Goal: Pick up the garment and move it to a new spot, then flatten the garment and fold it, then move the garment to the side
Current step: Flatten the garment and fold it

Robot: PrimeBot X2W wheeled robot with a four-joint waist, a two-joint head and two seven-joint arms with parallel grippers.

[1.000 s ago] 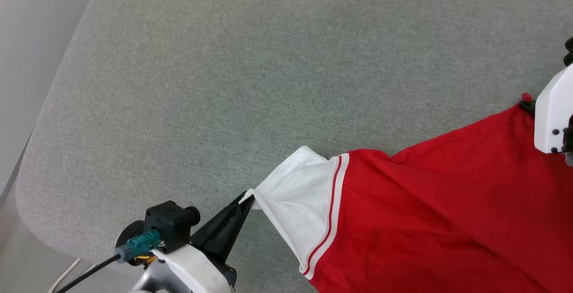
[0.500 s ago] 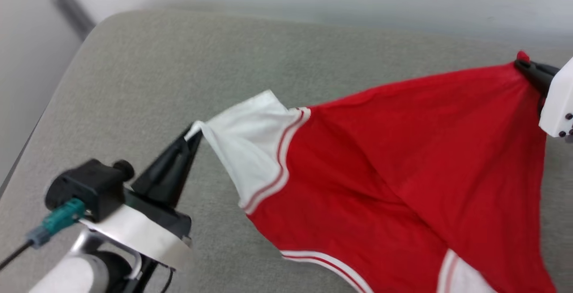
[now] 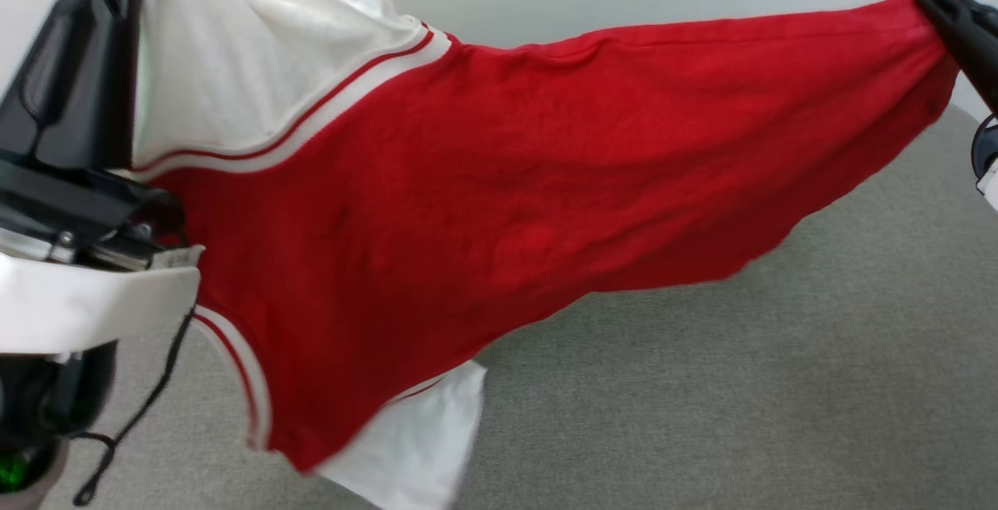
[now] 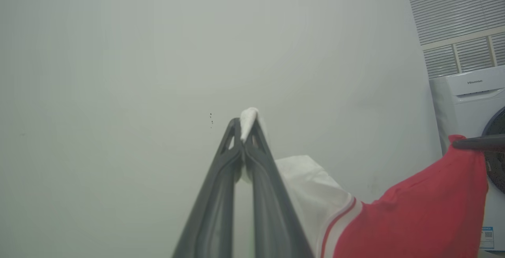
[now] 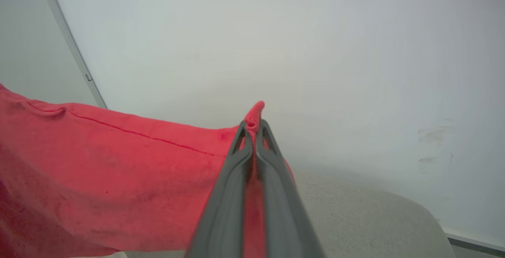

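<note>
Left claw point(image 4: 245, 126) has its two long, dark, tapered fingers pressed together on a bunched tip of soft white sleeve cloth, which pokes just past the tips. Right claw point(image 5: 252, 126) is likewise clamped on a pinched red corner of the garment point(image 3: 507, 182). Between the two claws the garment hangs stretched as a broad, lightly wrinkled red sheet. Its striped red-and-white trim curves beside the left one, and a second white sleeve droops below. Beneath both claws lies the table point(image 3: 780, 385), covered in coarse grey woven fabric, with a rounded edge.
</note>
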